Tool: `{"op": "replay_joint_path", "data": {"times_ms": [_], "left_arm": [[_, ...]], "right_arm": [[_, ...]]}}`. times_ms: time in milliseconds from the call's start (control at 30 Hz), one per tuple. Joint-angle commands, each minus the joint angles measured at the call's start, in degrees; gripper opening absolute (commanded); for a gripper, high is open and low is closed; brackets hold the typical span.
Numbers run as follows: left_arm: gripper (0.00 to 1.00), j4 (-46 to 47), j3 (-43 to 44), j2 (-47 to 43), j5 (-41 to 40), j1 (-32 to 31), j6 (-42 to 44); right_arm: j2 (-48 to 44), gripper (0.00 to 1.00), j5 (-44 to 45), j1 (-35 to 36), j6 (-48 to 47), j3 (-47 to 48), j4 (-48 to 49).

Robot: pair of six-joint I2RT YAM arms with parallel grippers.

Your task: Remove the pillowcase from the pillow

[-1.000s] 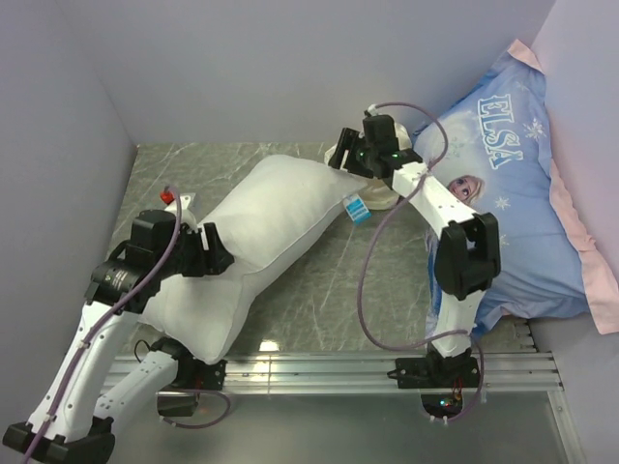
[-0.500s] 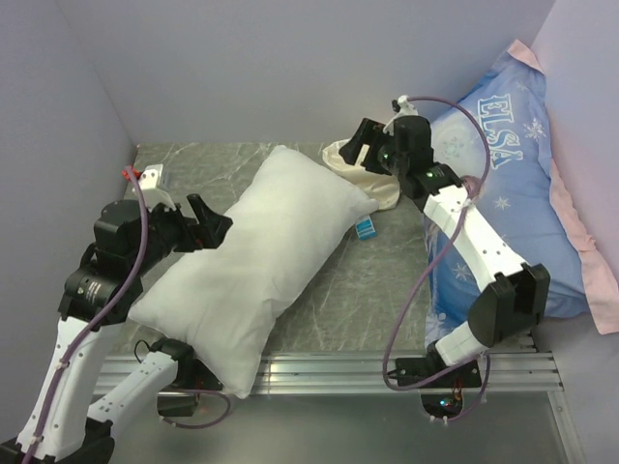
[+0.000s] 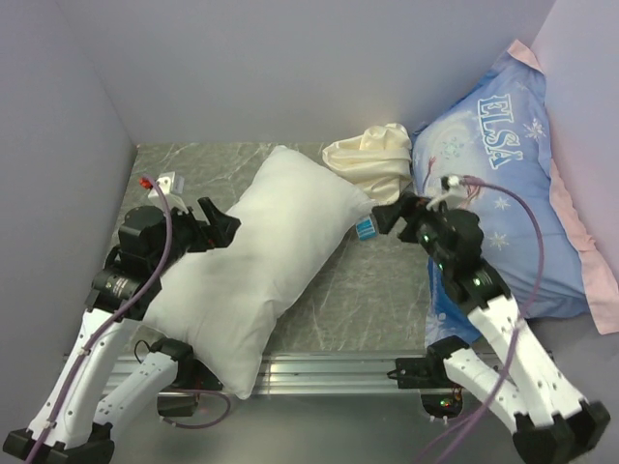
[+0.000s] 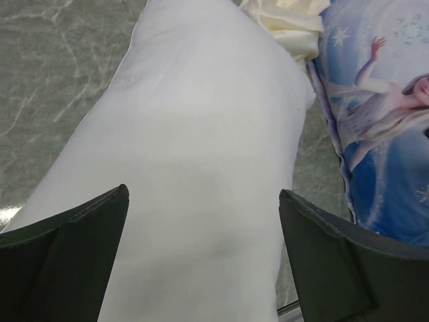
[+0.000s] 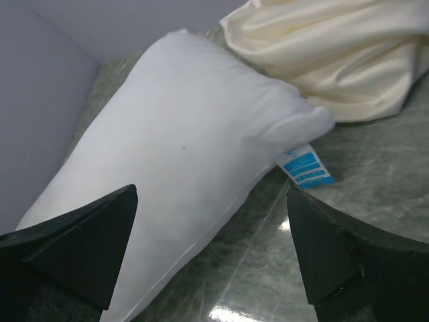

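Observation:
The white pillow lies bare and diagonal on the marble table, its blue label at the far right corner. The cream pillowcase is crumpled in a heap behind that corner, off the pillow. My left gripper is open and empty at the pillow's left edge; in the left wrist view the pillow fills the space between the fingers. My right gripper is open and empty, just right of the label. The right wrist view shows the pillow, the label and the pillowcase.
A blue ELSA-printed pillow with a pink edge leans at the right wall; it also shows in the left wrist view. Grey walls enclose the table at the left and back. A metal rail runs along the near edge.
My right gripper has let go of the pillowcase and drawn back toward the near side. The pillowcase now lies in a heap at the back. The pillow has settled flat.

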Motion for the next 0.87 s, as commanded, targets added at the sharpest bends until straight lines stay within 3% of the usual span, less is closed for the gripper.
{"op": "replay_joint_path", "data": {"times_ms": [0, 133, 233, 833], "left_arm": [[0.99, 3.5, -2.0, -1.3, -2.4, 0.0, 0.1], [0.99, 4.1, -3.8, -2.8, -2.8, -0.1, 0.6], [0.99, 4.5, -4.6, -4.2, -3.1, -0.1, 0.7], [0.99, 4.0, -4.5, -5.0, -3.9, -0.1, -0.5]], "right_arm": [[-10.3, 1.00, 10.0, 0.3, -0.7, -5.7, 2.1], [-19.5, 1.00, 15.9, 0.1, -0.1, -10.8, 1.1], [-21.2, 1.00, 16.2, 0.1, -0.4, -12.8, 0.8], [-17.9, 1.00, 15.0, 0.1, 1.1, -11.4, -2.3]]}}
